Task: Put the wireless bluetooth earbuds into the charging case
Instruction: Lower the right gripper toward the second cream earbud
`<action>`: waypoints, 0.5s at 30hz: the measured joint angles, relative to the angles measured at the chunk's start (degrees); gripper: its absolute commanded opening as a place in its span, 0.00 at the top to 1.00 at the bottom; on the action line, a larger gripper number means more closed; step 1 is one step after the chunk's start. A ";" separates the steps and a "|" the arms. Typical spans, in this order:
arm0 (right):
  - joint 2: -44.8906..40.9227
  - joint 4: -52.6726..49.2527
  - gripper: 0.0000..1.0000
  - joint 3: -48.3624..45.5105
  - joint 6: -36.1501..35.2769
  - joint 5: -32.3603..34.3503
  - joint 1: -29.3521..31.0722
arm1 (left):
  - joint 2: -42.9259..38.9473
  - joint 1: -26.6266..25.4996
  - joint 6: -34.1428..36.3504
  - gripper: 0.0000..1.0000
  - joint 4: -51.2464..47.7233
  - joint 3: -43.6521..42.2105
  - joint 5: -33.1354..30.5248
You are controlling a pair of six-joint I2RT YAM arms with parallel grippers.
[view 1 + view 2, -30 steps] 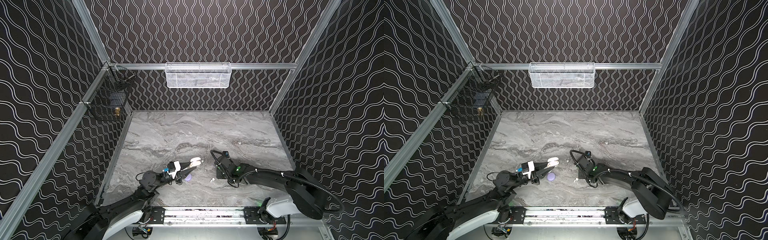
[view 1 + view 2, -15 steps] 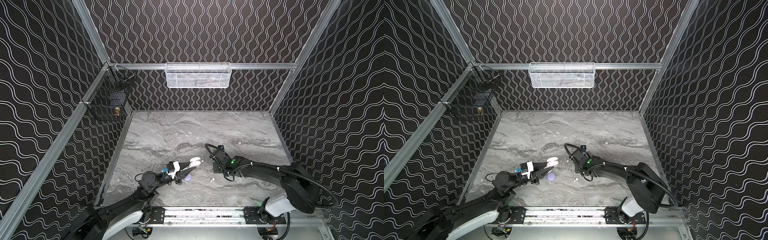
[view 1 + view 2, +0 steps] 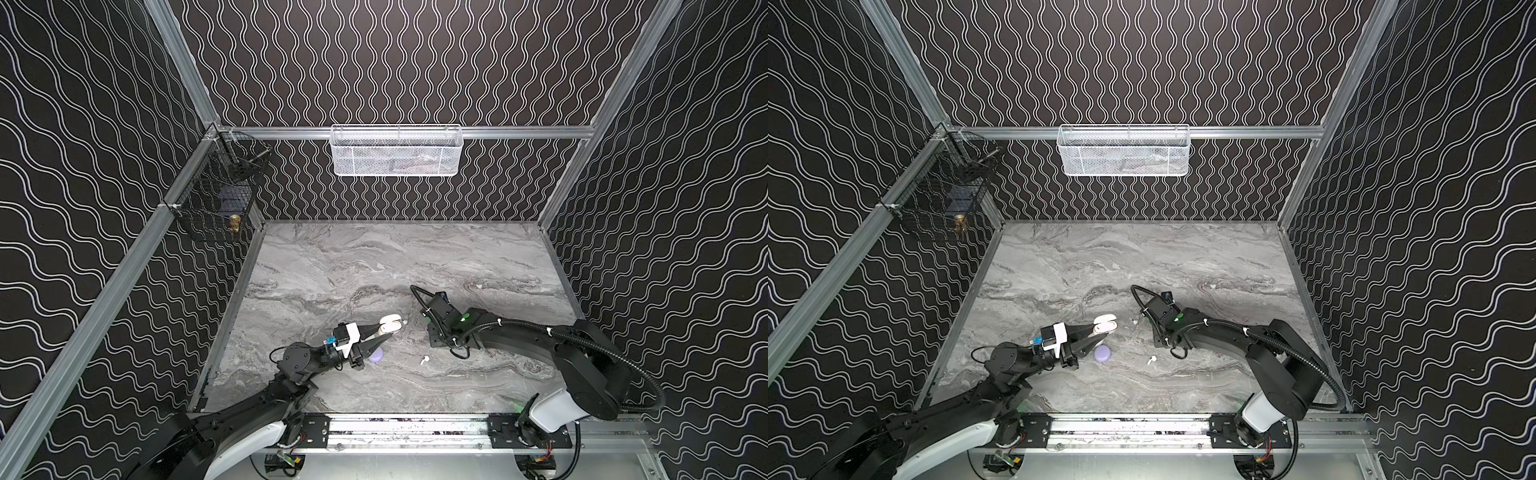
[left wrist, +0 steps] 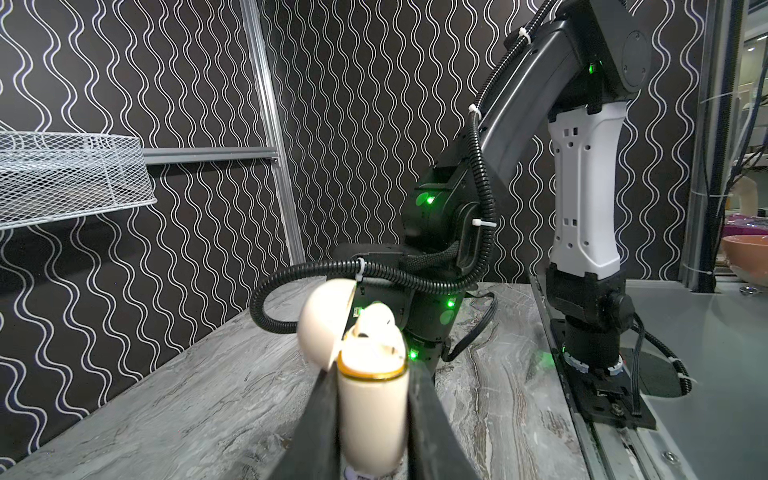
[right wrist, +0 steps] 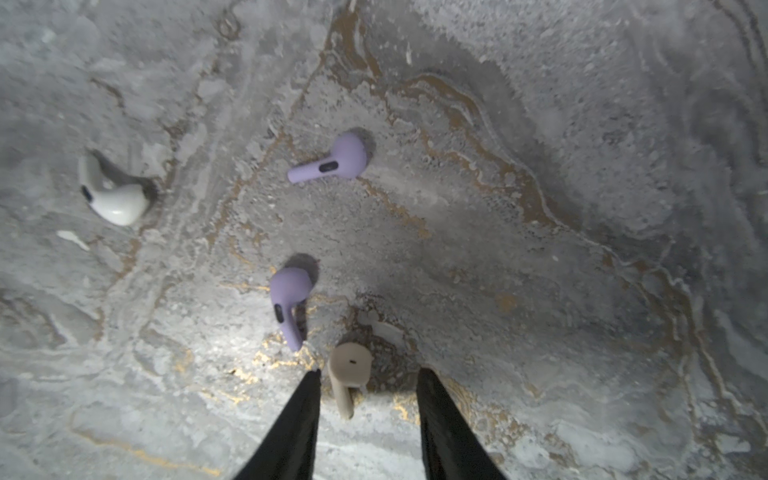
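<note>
Black walls [image 3: 395, 62] with white wavy lines stand on three sides. Shiny silver bars [image 3: 291, 132] run along them. A white wire basket [image 3: 397, 151] hangs on the back bar, and a black wire basket [image 3: 216, 195] hangs in the left corner. The counter [image 3: 374, 257] is grey like marble

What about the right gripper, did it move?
Yes. The right gripper moved away from the white earbud, toward the back wall.
</note>
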 measured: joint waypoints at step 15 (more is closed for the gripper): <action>4.20 0.72 0.68 1.29 -2.62 -2.93 -0.35 | 0.74 0.00 0.00 1.00 0.02 0.00 -0.02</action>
